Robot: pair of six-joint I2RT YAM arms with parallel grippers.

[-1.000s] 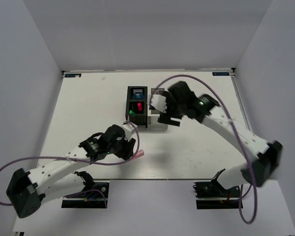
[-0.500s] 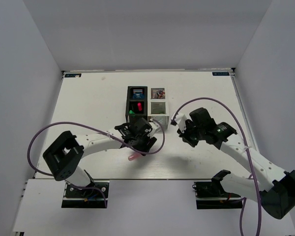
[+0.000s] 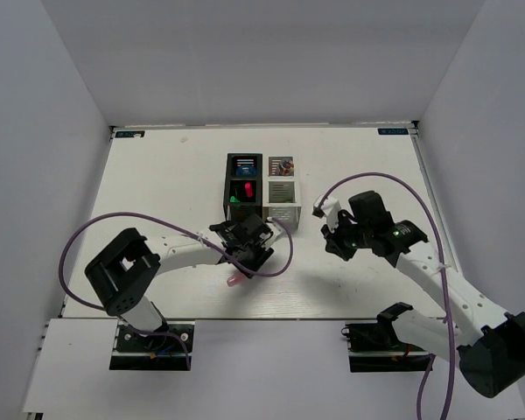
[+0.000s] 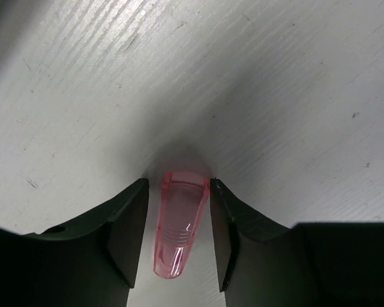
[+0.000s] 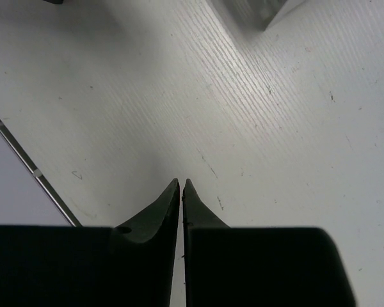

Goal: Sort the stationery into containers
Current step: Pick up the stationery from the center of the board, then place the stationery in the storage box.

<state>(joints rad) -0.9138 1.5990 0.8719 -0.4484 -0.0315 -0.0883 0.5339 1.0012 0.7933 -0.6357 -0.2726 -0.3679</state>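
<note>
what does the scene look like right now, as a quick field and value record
left claw: closing on pink stick, table beneath
right claw: shut, empty, over the table
bins: four joined two by two, beyond both claws
far black bin: blue item
near black bin: red item, green item
</note>
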